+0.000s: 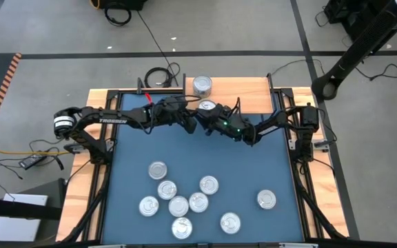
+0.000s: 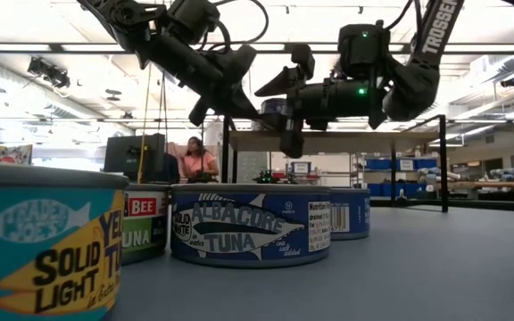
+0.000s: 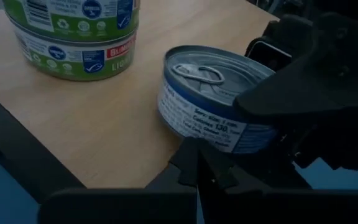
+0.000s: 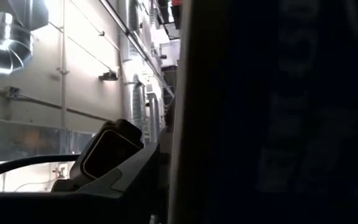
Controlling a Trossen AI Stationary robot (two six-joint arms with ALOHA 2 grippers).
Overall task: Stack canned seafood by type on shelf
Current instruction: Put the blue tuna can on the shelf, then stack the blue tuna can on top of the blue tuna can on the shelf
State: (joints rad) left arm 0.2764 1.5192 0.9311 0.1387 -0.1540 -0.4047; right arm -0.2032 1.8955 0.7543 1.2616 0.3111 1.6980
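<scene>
The light-wood shelf (image 1: 247, 93) (image 3: 104, 124) stands at the table's far edge. On it sits a stack of two green-labelled cans (image 1: 202, 85) (image 3: 73, 37). A blue-labelled can (image 1: 207, 107) (image 3: 210, 106) (image 2: 277, 107) is at the shelf's near edge, with my right gripper (image 1: 217, 118) (image 3: 269, 68) part open around it. My left gripper (image 1: 187, 122) (image 3: 197, 165) is shut, its tips close to that can's near side. Several more cans (image 1: 181, 200) rest flat on the blue table. My right gripper has the blue-labelled can between its two fingers, one finger (image 3: 278, 102) over the near part of the rim and the other (image 3: 272, 46) behind the far side. It comes roughly level from the table's right. The can sits slightly tilted, lid up, at the shelf's near edge. My left gripper's tips are just short of the can's side wall (image 3: 204, 134); I cannot tell whether they touch it.
A lone can (image 1: 267, 200) lies toward the table's near right. In the low view, cans (image 2: 250, 223) (image 2: 43, 241) stand close to the camera. Bare shelf board shows right of the blue-labelled can (image 1: 253, 89). A person (image 2: 194, 160) sits in the room behind.
</scene>
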